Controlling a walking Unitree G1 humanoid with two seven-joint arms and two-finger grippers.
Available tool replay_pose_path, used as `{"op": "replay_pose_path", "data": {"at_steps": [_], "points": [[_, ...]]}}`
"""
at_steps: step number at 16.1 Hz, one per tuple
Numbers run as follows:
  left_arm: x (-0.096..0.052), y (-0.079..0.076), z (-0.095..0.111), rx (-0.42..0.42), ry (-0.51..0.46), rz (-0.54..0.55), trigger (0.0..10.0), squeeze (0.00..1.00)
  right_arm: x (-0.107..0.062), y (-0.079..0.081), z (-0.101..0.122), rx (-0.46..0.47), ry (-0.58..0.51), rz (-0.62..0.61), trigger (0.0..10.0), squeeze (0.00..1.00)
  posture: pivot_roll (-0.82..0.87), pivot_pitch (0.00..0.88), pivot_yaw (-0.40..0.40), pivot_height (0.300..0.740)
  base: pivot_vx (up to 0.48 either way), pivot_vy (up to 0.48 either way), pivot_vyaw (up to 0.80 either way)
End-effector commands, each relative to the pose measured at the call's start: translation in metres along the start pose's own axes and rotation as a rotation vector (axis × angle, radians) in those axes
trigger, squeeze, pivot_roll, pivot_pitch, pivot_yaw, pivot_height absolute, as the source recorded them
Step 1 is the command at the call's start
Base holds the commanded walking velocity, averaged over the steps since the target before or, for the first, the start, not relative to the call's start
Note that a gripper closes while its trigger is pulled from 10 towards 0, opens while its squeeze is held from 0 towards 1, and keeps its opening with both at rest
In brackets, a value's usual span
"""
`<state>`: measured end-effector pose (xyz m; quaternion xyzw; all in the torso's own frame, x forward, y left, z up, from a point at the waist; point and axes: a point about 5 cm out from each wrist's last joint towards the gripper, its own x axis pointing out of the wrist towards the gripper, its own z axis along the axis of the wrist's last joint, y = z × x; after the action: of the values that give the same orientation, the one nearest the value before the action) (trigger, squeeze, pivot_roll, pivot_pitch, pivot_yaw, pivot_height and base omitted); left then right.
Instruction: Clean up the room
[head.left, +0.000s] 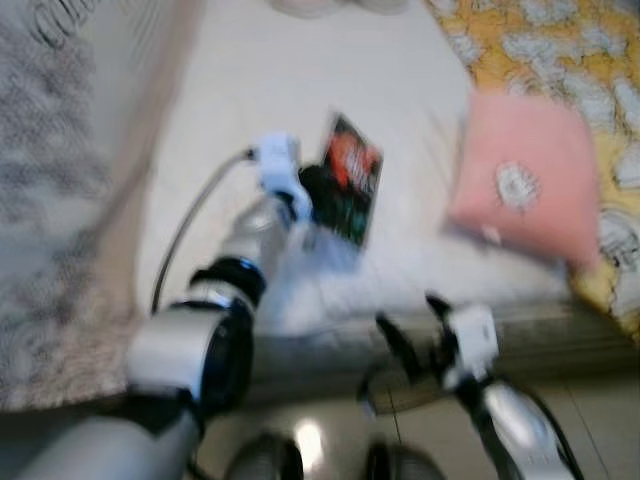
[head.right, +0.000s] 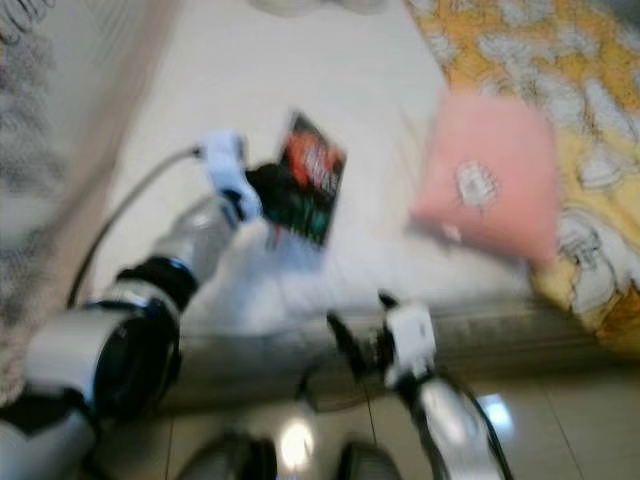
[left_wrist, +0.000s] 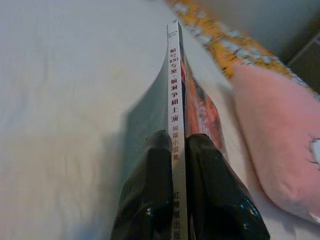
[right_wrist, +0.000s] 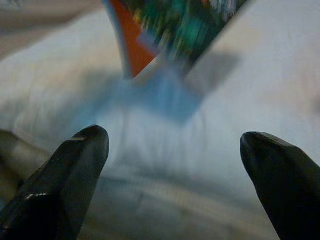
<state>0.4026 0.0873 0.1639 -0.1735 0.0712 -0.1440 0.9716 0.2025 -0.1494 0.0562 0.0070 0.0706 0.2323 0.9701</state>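
Note:
A thin paperback book (head.left: 352, 180) with a dark, red and green cover is held up over the white bed sheet (head.left: 300, 90). My left gripper (head.left: 318, 190) is shut on it; in the left wrist view both black fingers (left_wrist: 150, 195) pinch its white spine (left_wrist: 176, 125). A pink cushion (head.left: 530, 180) lies on the bed to the right of the book. My right gripper (head.left: 412, 325) is open at the near edge of the mattress, below the book; its fingertips (right_wrist: 82, 150) stand wide apart with nothing between them.
A yellow patterned blanket (head.left: 540, 50) covers the bed's right side under the cushion. A grey and white patterned fabric (head.left: 50, 200) runs along the left. The mattress's front edge (head.left: 560, 335) meets a glossy tiled floor (head.left: 590, 410). The head views are blurred.

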Motion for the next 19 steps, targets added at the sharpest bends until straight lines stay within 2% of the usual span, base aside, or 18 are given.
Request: {"op": "replay_pose_path", "data": {"at_steps": [1,2,3,6,8,10,12,15,16,18,19], "points": [[0.001,-0.009,-0.011,-0.093,0.029,0.024,0.0,0.0,-0.014,0.003,0.006,-0.015,0.015,0.017,10.0,0.0,-0.31,0.318,-0.021,0.74,0.0,0.0,0.0],[0.001,-0.007,-0.014,-0.18,0.021,0.068,0.0,0.0,-0.029,0.009,0.009,-0.021,0.033,0.025,10.0,0.0,-0.35,0.35,-0.029,0.74,0.0,0.0,0.0],[0.0,0.0,-0.012,-0.232,0.004,0.123,0.0,0.0,-0.036,0.012,0.015,-0.023,0.036,0.026,10.0,0.0,-0.37,0.362,-0.035,0.74,0.0,0.0,0.0],[-0.006,0.025,-0.002,-0.282,-0.056,0.257,0.0,0.0,-0.046,0.019,0.025,-0.03,0.049,0.028,10.0,0.0,-0.4,0.37,-0.035,0.74,0.0,0.0,0.0],[-0.009,0.039,0.01,-0.308,-0.108,0.322,0.0,0.0,-0.05,0.017,0.026,-0.034,0.067,0.02,10.0,0.0,-0.39,0.37,-0.034,0.74,0.0,0.0,0.0],[-0.014,0.056,0.021,-0.261,-0.138,0.402,0.0,0.0,-0.052,0.016,0.03,-0.035,0.086,0.013,10.0,0.0,-0.39,0.368,-0.035,0.74,0.0,0.0,0.0],[-0.019,0.069,0.024,-0.203,-0.137,0.446,0.0,0.0,-0.054,0.016,0.031,-0.034,0.097,0.01,10.0,0.0,-0.39,0.37,-0.036,0.74,0.0,0.0,0.0],[-0.021,0.073,0.024,-0.134,-0.119,0.445,0.0,0.0,-0.054,0.017,0.03,-0.032,0.108,0.014,10.0,0.0,-0.38,0.372,-0.04,0.74,0.0,0.0,0.0],[-0.021,0.074,0.025,-0.07,-0.103,0.441,0.0,0.0,-0.052,0.019,0.03,-0.03,0.111,0.019,10.0,0.0,-0.37,0.373,-0.04,0.74,0.0,0.0,0.0],[-0.023,0.079,0.028,-0.06,-0.109,0.459,0.0,0.0,-0.051,0.019,0.031,-0.029,0.114,0.021,10.0,0.0,-0.37,0.372,-0.042,0.74,0.0,0.0,0.0],[-0.024,0.08,0.03,-0.021,-0.108,0.46,0.0,0.0,-0.051,0.018,0.03,-0.03,0.117,0.02,10.0,0.0,-0.37,0.374,-0.044,0.74,0.0,0.0,0.0]]}}
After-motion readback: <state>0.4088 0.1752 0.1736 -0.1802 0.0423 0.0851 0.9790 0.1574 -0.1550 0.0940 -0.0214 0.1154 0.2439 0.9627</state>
